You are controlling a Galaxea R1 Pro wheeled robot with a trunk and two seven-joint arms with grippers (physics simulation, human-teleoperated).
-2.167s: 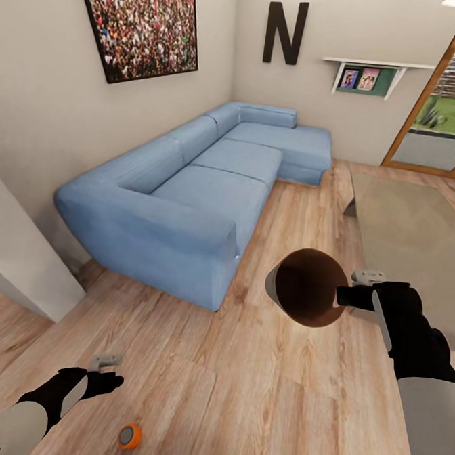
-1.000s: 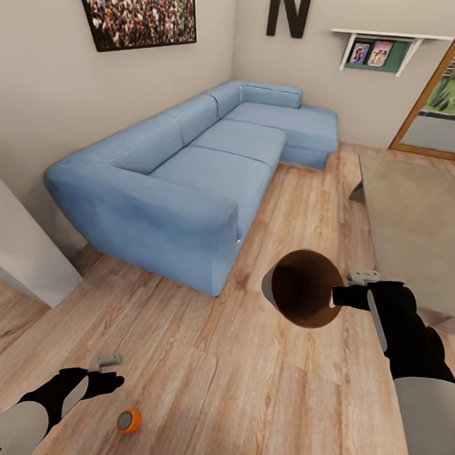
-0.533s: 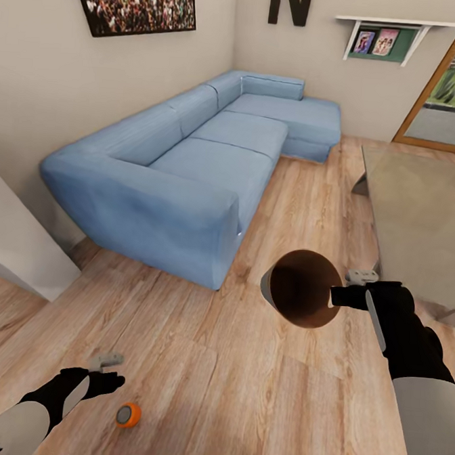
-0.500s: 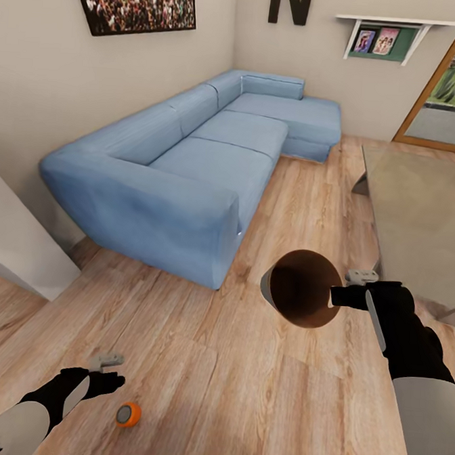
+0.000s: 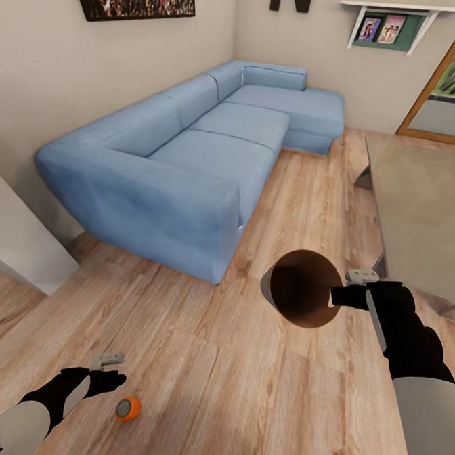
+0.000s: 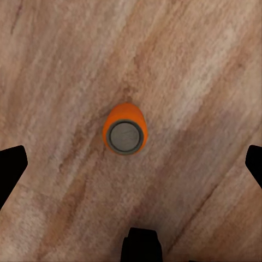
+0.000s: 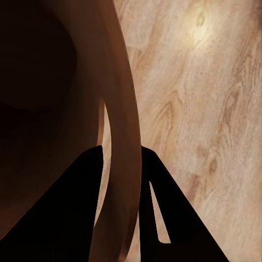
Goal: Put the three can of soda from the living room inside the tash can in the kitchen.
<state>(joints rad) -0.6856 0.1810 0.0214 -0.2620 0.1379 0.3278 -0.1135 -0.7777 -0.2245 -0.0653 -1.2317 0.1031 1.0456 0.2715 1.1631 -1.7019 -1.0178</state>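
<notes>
Left gripper (image 6: 131, 164) hovers wide over the orange can (image 6: 125, 136); right gripper (image 5: 341, 296) pinches bin rim (image 5: 271, 285).

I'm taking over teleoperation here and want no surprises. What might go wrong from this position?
1. The right end effector pinches only the trash can's thin rim, with the bin hanging in the air; it may slip or swing.
2. The orange soda can stands upright on the floor between the open fingers of the left end effector. An off-centre descent might topple it and let it roll.
</notes>
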